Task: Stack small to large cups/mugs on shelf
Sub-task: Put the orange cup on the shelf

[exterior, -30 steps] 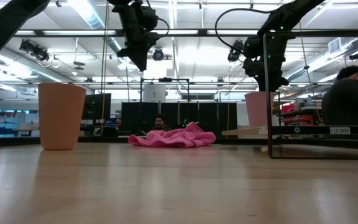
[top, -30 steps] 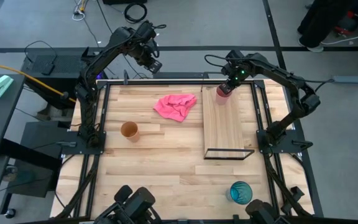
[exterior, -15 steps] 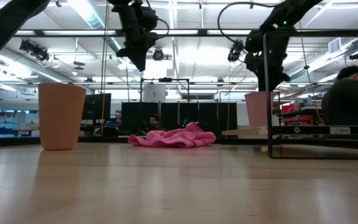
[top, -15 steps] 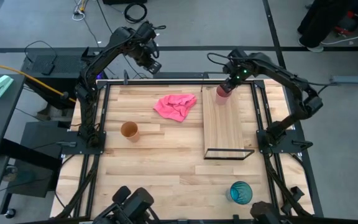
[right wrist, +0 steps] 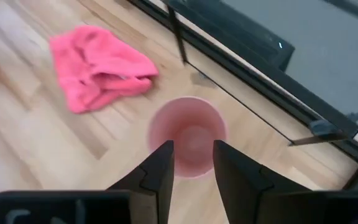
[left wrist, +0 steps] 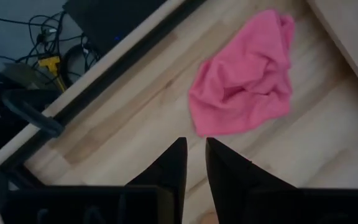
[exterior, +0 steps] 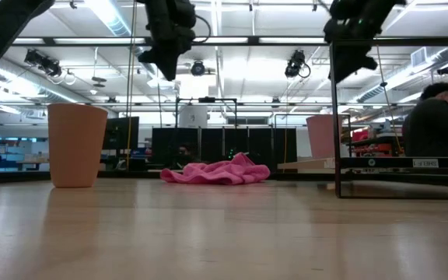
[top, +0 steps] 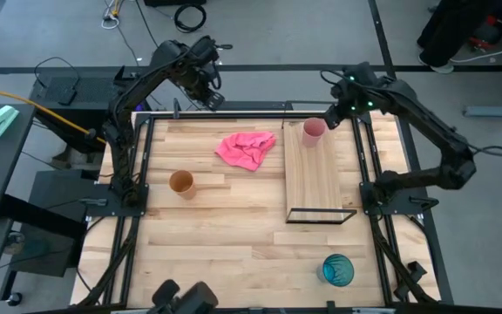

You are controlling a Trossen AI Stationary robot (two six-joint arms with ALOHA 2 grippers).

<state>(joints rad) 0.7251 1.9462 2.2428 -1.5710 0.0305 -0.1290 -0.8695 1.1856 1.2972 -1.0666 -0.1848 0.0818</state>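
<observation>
Now, going left to right across the high view, the orange-brown cup (top: 180, 182) stands upright on the tabletop (top: 234, 235) near the left edge, where it stood a second ago. Above the table's far left corner the left gripper (top: 209, 94) hangs in the air, much where it was; in its wrist view its fingers (left wrist: 178, 163) sit close together with only a thin gap and nothing between them. The pink cloth (top: 247, 148) lies crumpled on the tabletop, between the orange-brown cup and the shelf (top: 316, 179), unmoved.

The pink cup (top: 313, 130) stands upright on the far end of the shelf. A second ago the right gripper was down right at this cup; now the right gripper (top: 334, 116) has let go and drawn back and up toward the far right of the table, so the whole cup shows uncovered from above. In the right wrist view the cup's mouth (right wrist: 187, 135) shows beyond the two fingers (right wrist: 160, 168), which stand apart with nothing held. In the low view the cup (exterior: 322, 137) sits on the shelf board (exterior: 317, 164), with the arm now lifted clear above it.

The teal-blue cup (top: 337, 269) stands on the tabletop near the front right corner, well apart from the shelf, unchanged.
</observation>
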